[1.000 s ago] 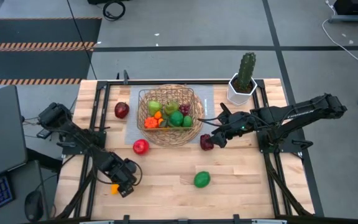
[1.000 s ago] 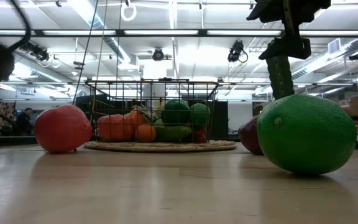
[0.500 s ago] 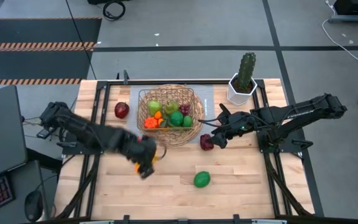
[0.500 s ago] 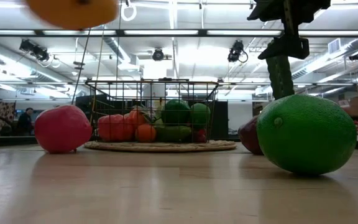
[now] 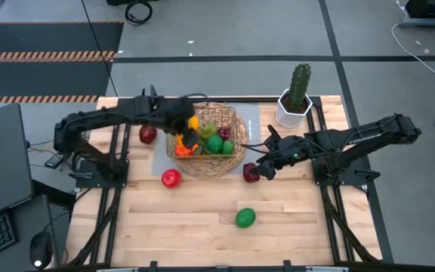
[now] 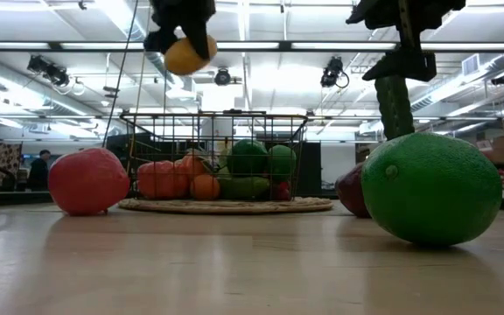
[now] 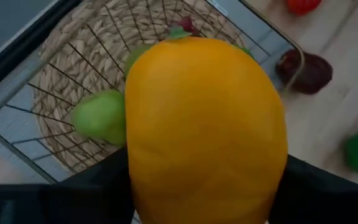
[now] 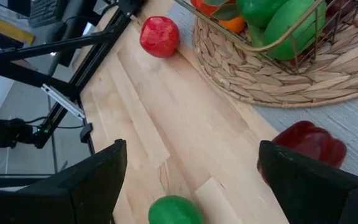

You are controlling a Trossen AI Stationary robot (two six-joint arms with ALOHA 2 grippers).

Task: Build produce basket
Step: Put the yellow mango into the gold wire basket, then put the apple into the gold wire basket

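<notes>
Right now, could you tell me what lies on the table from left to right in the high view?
Dark red apple → red apple → basket → dark red fruit under the right tool → cactus pot.

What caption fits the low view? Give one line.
Left gripper holds a yellow mango above the filled basket; a lime looms near.

A green cactus (image 5: 300, 81) stands upright in a white pot (image 5: 294, 110) at the far right of the wooden surface (image 5: 202, 219). A grey mat (image 5: 252, 119) lies at the surface's far middle.
</notes>
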